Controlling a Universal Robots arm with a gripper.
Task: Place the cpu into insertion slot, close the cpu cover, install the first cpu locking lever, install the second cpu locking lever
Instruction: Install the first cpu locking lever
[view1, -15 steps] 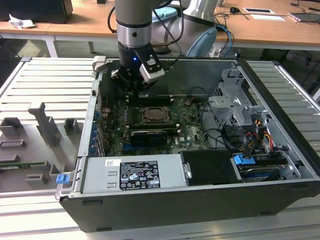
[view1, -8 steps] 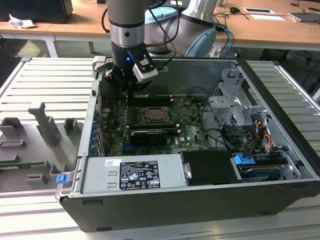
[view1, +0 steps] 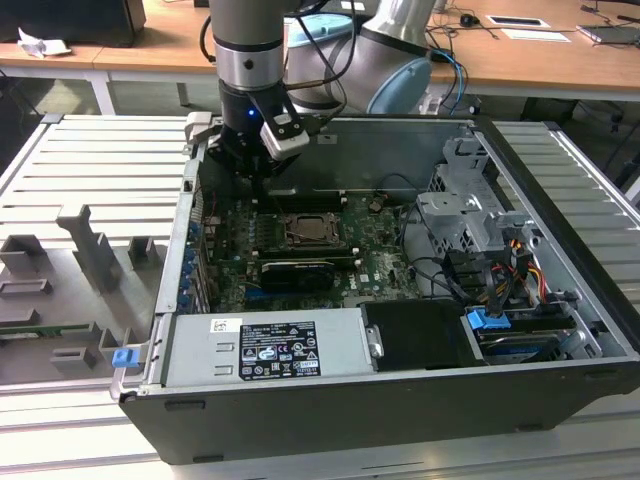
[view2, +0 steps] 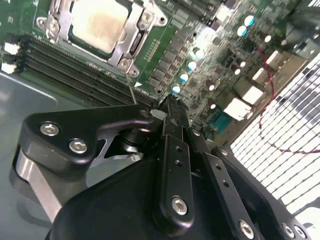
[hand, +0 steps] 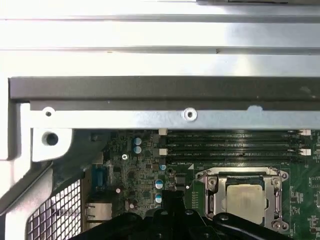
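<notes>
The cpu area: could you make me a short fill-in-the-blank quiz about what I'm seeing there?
1. The board around the cpu is coloured ____.
2. The cpu cover lies ____ (open or closed) over the chip.
3. In the exterior view, the gripper hangs toward that view's ____ of the cpu.
Missing words: green; closed; left.

Dull, smooth silvery-tan metal square cpu (hand: 245, 200); shiny silvery metal cpu cover (hand: 275, 197); matt black metal gripper (view2: 170, 106); glossy green circuit board (hand: 130, 175).
</notes>
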